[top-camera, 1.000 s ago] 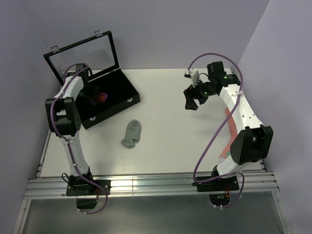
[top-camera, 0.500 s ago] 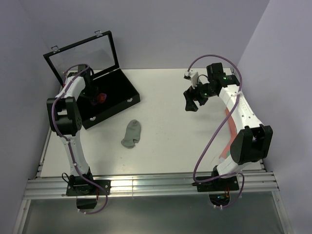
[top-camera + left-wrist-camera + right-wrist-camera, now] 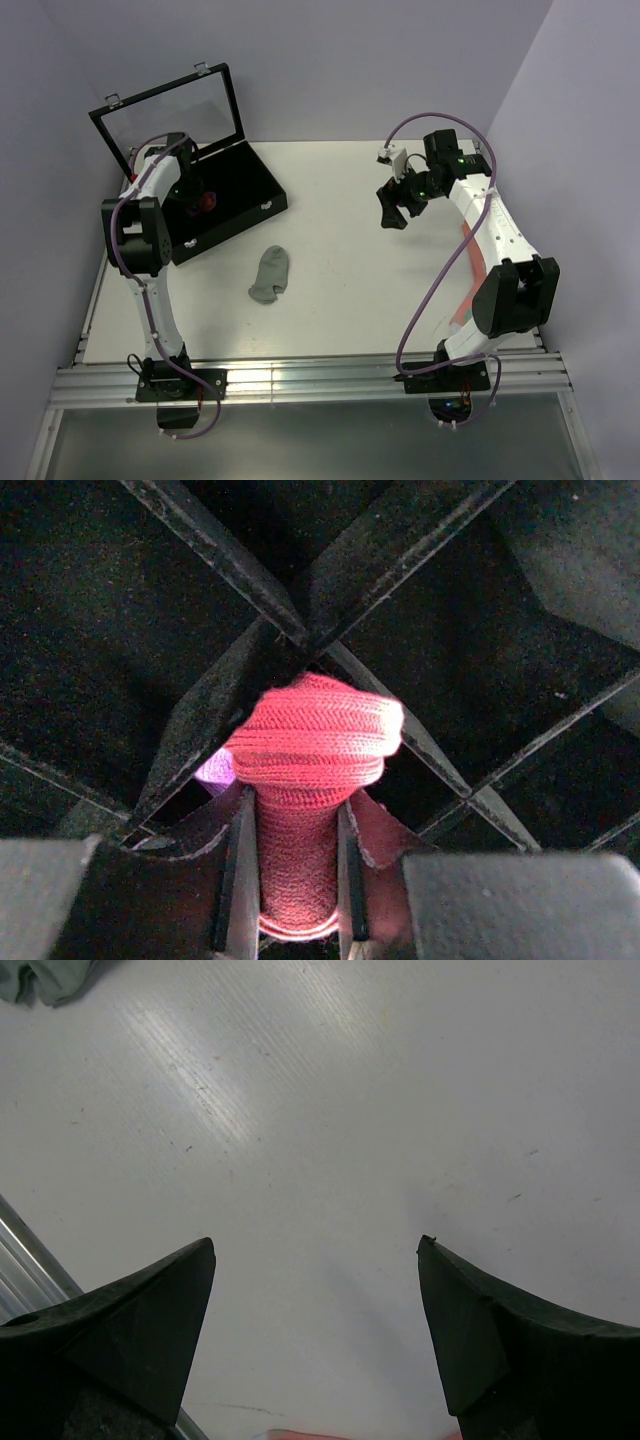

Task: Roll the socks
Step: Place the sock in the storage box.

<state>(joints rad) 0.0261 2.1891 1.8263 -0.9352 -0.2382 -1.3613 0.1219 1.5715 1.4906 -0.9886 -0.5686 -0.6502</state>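
Observation:
The magenta-red sock [image 3: 315, 730] is bunched into a roll with a bit of purple [image 3: 213, 770] at its side. My left gripper [image 3: 292, 815] is shut on its lower part and holds it just above the dividers of the black case [image 3: 245, 190]. From above, the roll shows as a red spot [image 3: 207, 200] beside the left gripper [image 3: 190, 193]. The grey sock [image 3: 270, 274] lies flat on the table, away from both arms; its edge shows at the top left of the right wrist view [image 3: 40, 980]. My right gripper [image 3: 392, 205] hangs open over bare table [image 3: 315, 1250].
The case's clear lid [image 3: 170, 110] stands open at the back left. Black cross dividers [image 3: 330, 630] split the case into compartments. A salmon-pink sock [image 3: 463, 305] lies at the right, partly behind the right arm. A metal rail [image 3: 300, 380] runs along the near edge.
The left arm has shifted slightly to the right over the case with the red sock still in its grip. The right arm has barely moved.

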